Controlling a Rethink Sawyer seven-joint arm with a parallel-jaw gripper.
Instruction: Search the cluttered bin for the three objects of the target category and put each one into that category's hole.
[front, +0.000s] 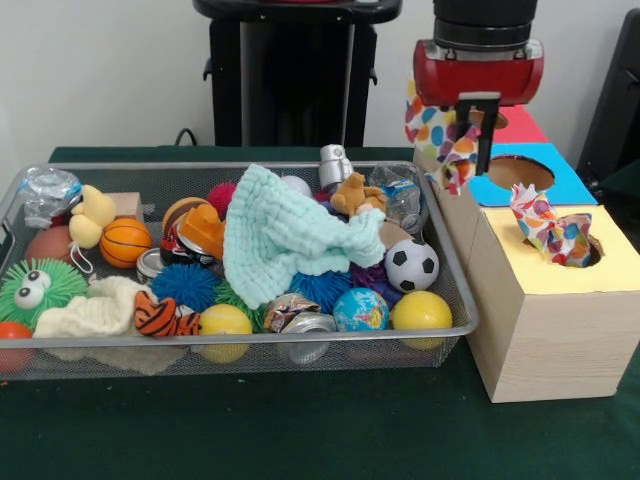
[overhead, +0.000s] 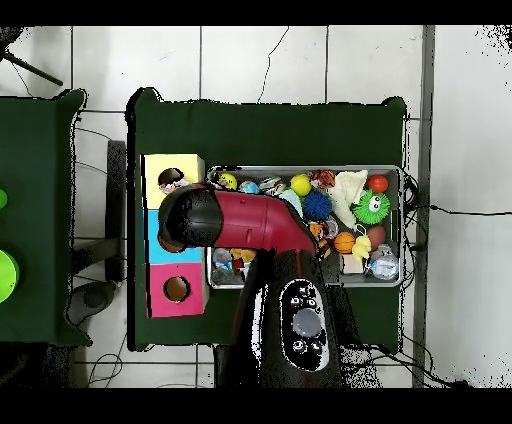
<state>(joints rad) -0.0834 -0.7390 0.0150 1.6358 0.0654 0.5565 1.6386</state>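
End effector (front: 470, 150) pinches colourful crumpled wrapper (front: 452, 140), hanging lengthwise downward beside blue hole (front: 520, 172).

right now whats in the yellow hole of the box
A crumpled colourful wrapper sticks out of the hole in the yellow section of the box. Whatever lies deeper inside is hidden by the wrapper and the box walls.

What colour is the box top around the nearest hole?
Yellow box top, showing best in the front view.
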